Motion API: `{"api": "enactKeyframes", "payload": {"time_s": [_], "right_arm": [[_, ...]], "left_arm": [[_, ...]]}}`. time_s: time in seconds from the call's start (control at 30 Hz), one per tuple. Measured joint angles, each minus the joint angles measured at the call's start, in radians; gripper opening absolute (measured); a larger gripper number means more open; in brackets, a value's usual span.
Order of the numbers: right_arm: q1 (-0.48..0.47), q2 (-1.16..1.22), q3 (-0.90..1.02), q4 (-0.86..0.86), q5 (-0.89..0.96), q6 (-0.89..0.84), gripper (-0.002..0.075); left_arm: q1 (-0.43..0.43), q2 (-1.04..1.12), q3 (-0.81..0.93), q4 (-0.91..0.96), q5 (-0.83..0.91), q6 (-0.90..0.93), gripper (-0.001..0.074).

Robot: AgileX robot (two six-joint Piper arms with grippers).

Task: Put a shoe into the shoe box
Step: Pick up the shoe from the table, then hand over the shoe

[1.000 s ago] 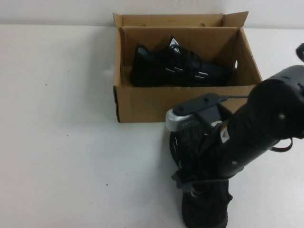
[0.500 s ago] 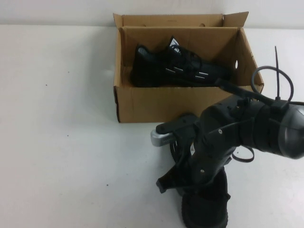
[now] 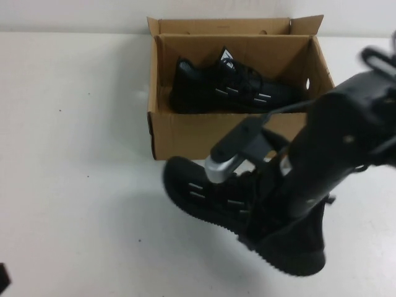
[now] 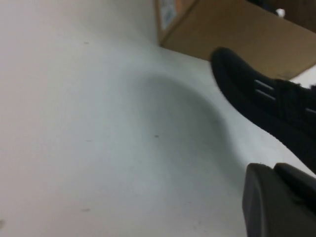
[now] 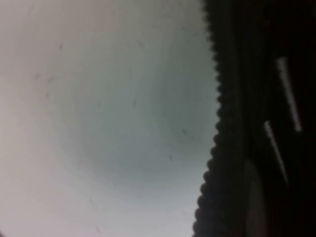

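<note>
The brown shoe box (image 3: 185,133) stands open at the back middle of the table, with one black sneaker (image 3: 232,90) lying inside. My right gripper (image 3: 263,213) is shut on the second black shoe (image 3: 198,192) and holds it in front of the box, toe pointing left and heel toward the front right. The right wrist view shows its ribbed sole (image 5: 224,123) and white dashes close up. The held shoe's toe (image 4: 256,98) and a box corner (image 4: 222,29) show in the left wrist view. My left gripper (image 3: 2,278) sits at the front left corner, away from both.
The white table (image 3: 80,154) stretches wide to the left of the box and shoe. The box's rear flaps (image 3: 223,25) stand up. My right arm (image 3: 346,136) crosses in front of the box's right end.
My right gripper has closed on the shoe and turned; the shoe turned from lying toe toward the box to lying across, toe left, nearer the box.
</note>
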Motion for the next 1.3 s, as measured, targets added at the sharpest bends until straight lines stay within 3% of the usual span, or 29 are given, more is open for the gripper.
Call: {"api": "enactKeyframes", "payload": {"time_s": [0.23, 0.63, 0.9, 1.0, 1.2, 1.3], "right_arm": [[0.002, -0.177, -0.046, -0.029, 0.137, -0.238, -0.0005], [0.002, -0.368, -0.048, -0.075, 0.211, -0.266, -0.0005], [0.002, -0.372, -0.048, -0.075, 0.229, -0.266, -0.0005], [0.002, -0.372, -0.048, -0.067, 0.231, -0.266, -0.0005], [0.002, -0.372, -0.048, -0.043, 0.231, -0.266, -0.0005], [0.002, -0.372, -0.048, -0.04, 0.231, -0.266, -0.0005]], "left_arm": [[0.0, 0.136, 0.0, -0.236, -0.018, 0.184, -0.0004], [0.0, 0.509, 0.0, -0.819, 0.058, 0.665, -0.0004], [0.0, 0.7, 0.0, -0.954, -0.048, 0.796, 0.0003], [0.0, 0.761, 0.0, -1.014, -0.041, 0.804, 0.0082], [0.0, 0.87, -0.006, -1.222, 0.075, 0.825, 0.0463], [-0.014, 0.918, -0.029, -1.248, 0.1, 0.826, 0.0563]]}}
